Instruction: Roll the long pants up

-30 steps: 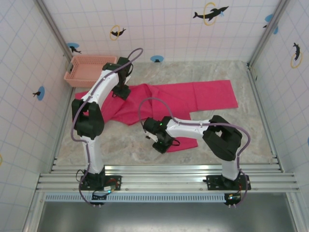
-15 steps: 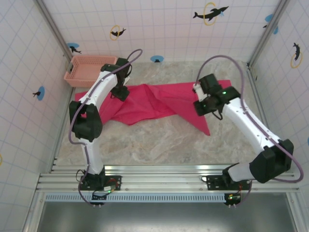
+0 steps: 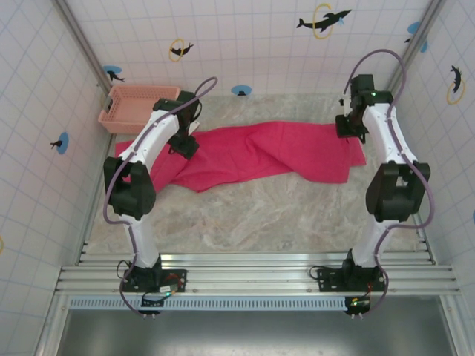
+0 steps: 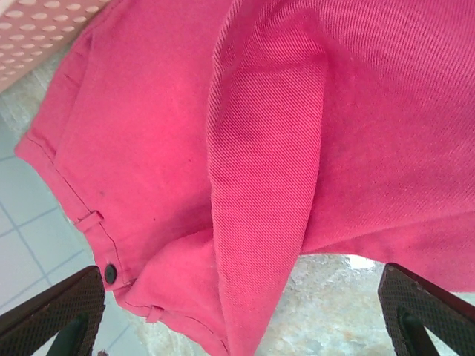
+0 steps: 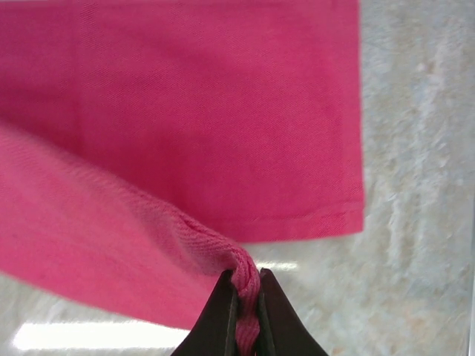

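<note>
A salmon-pink lattice basket (image 3: 122,111) sits in the far-left corner of the bench (image 3: 252,215), close to the left wall (image 3: 37,111). In the left wrist view its dotted side (image 4: 37,30) fills the top-left corner. The bench is mottled grey-beige stone, also seen in the right wrist view (image 5: 415,148). The walls are white tile with dolphin stickers: one in a yellow ring (image 3: 324,18) high on the back wall, a smaller one (image 3: 180,50) to its left. Metal rails (image 3: 252,274) run along the near edge.
</note>
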You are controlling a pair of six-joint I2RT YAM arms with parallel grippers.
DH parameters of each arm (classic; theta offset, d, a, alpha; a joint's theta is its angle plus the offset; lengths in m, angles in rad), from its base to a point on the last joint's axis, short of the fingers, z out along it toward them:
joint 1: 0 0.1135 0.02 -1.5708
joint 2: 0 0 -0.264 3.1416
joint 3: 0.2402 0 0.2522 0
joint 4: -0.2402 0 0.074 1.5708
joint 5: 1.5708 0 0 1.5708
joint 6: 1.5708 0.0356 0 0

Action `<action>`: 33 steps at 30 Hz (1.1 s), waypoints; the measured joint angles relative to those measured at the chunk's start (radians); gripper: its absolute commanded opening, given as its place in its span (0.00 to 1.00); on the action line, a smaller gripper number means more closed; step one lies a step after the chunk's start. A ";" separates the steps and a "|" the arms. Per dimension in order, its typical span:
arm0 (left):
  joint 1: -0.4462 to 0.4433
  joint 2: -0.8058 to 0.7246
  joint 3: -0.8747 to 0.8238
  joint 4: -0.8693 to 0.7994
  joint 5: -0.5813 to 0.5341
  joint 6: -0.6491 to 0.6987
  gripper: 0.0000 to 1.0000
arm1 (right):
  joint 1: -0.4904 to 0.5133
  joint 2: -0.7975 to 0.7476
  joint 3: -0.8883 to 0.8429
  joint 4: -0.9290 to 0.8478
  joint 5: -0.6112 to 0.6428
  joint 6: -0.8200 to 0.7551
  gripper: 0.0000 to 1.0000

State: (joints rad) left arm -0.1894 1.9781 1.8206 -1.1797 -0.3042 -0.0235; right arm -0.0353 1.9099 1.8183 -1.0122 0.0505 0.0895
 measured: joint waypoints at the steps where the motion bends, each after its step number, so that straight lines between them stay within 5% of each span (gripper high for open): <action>1: 0.000 -0.001 -0.003 -0.002 0.003 0.000 0.97 | -0.018 0.040 0.037 0.003 0.007 -0.002 0.00; 9: -0.001 -0.027 -0.084 -0.040 -0.036 0.000 0.97 | -0.080 0.413 0.500 -0.053 0.052 -0.008 0.05; 15: -0.001 -0.037 -0.092 -0.087 -0.098 -0.004 0.97 | -0.078 0.682 0.834 -0.078 0.058 0.013 0.37; 22: -0.019 -0.108 -0.159 -0.154 -0.214 -0.016 0.93 | -0.079 0.716 0.831 -0.045 0.001 0.075 0.42; 27: -0.151 -0.171 -0.275 -0.200 -0.301 -0.062 0.85 | -0.077 0.658 0.731 0.003 -0.046 0.086 0.42; 33: -0.223 -0.160 -0.402 -0.206 -0.271 -0.233 0.65 | -0.077 0.603 0.677 0.011 -0.116 0.066 0.41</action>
State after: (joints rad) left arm -0.4126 1.8183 1.4181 -1.3857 -0.5751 -0.2569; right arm -0.1127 2.5126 2.4954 -1.0016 -0.0650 0.1558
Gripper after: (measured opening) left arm 0.731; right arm 0.416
